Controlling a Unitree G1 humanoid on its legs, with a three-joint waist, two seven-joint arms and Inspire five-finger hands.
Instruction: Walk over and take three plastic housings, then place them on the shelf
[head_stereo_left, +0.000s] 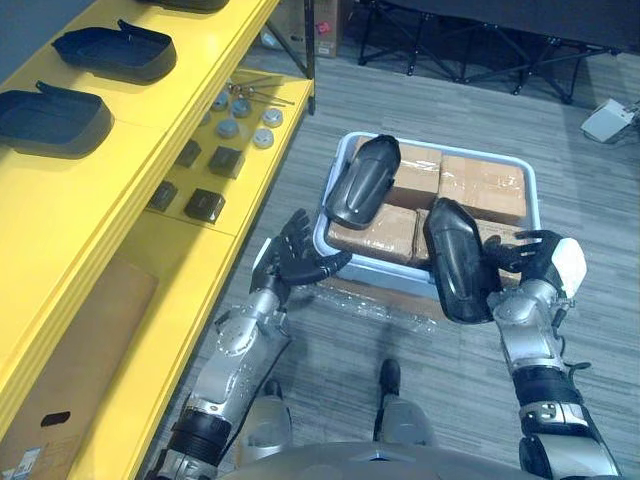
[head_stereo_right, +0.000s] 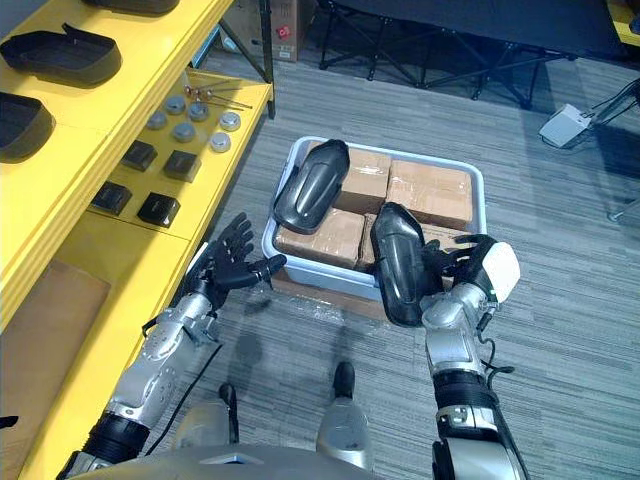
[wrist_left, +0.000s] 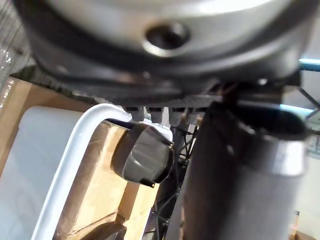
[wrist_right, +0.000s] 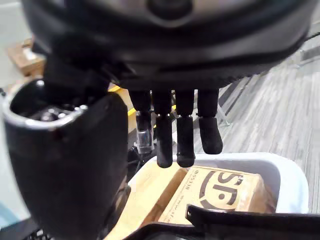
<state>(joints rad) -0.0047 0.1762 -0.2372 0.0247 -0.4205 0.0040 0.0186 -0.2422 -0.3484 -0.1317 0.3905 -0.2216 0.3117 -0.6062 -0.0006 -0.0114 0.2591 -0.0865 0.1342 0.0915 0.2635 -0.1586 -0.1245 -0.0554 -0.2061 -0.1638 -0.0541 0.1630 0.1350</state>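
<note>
- A pale plastic bin (wrist_right: 292, 182) sits on the floor beside a yellow shelf (head_stereo_left: 60, 200), packed with taped brown cardboard boxes (head_stereo_left: 480, 185).
- The boxes carry large dark printed lettering on top, seen closest in the right wrist view. A small printed label sits at the corner of a flat cardboard sheet (head_stereo_left: 90, 340) on the shelf's lowest level, too small to read.
- One dark plastic housing (head_stereo_left: 362, 180) lies tilted across the boxes at the bin's far left, with no hand touching it.
- A second housing (head_stereo_left: 457, 262) lies tilted across the bin's near rim, leaning over the boxes.
- The right hand (head_stereo_left: 535, 258) is against that second housing's right side, its fingers bent but not wrapped round it.
- The left hand (head_stereo_left: 290, 255) is beside the bin's near left corner, fingers splayed apart and holding nothing. Its thumb points at the rim.
- Three more shelved housings (head_stereo_left: 105, 48) rest hollow side up on the shelf's top level.
- The middle level holds small dark square parts (head_stereo_left: 205, 203) and round metal discs (head_stereo_left: 263, 138).
- Clear film (head_stereo_left: 385, 305) lies crumpled on the floor under the bin's near edge.
- Farther off are black folding frames (head_stereo_left: 480, 50), a white device (head_stereo_left: 607, 120) and a carton with a red label (head_stereo_left: 325, 28).
</note>
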